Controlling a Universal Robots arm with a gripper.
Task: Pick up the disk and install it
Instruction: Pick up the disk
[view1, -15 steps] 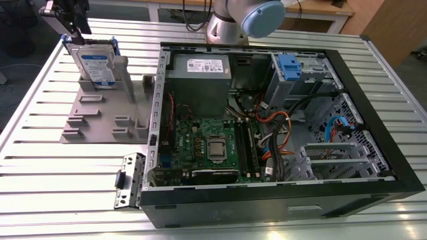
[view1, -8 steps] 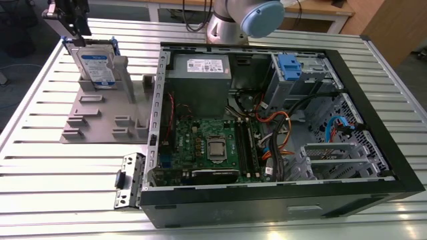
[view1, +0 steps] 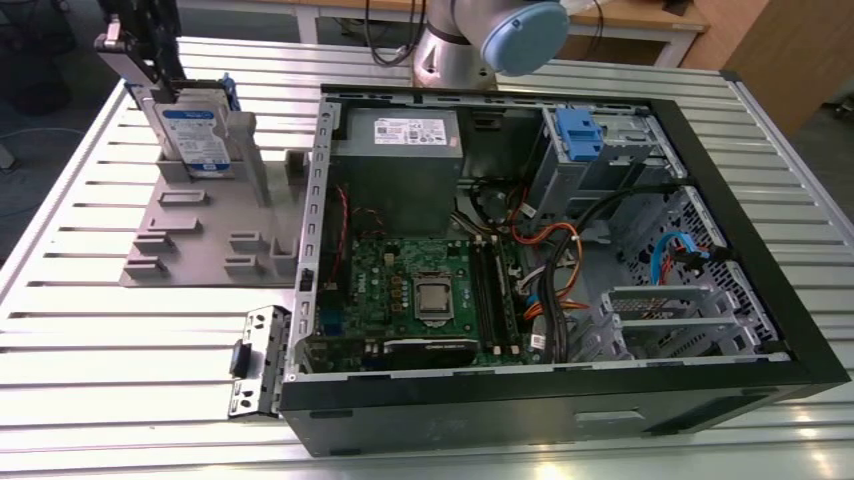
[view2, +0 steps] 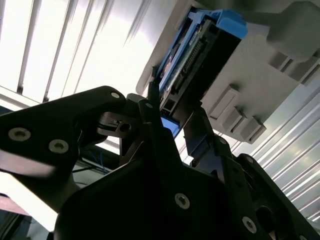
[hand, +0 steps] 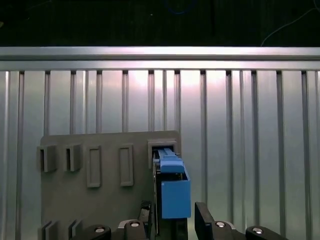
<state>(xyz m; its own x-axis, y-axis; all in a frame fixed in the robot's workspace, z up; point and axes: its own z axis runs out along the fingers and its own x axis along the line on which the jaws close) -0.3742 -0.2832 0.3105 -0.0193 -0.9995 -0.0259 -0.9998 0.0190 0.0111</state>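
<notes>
Field note, remote station. I see the black two-fingered hand (view1: 154, 75) over the far corner of the ribbed aluminium desk (view1: 134, 340), at the exterior view's left.

The disk (view1: 191, 135), a flat silver drive with a white-and-blue label and a bright blue plastic carrier frame, stands on edge directly under the hand. It sits in a slot of the grey moulded plastic holder plate (view1: 187, 235), which lies flat on the desk.

In the first wrist view the hand (hand: 173, 206) straddles the blue end of the disk (hand: 175, 195), one finger on each side. I read a thin dark gap between the frame and one finger (hand: 202, 215). So I log the hand as parted narrowly around the disk, not clamped on it.

The second wrist view agrees: the disk (view2: 200, 50) runs out from between the fingers of the hand (view2: 172, 107), seated in the grey holder (view2: 255, 65).

The open black computer tower (view1: 534, 395) lies on its side well apart from the hand, toward the exterior view's right. Its grey drive cage carries a small blue tab (view1: 577, 130).
</notes>
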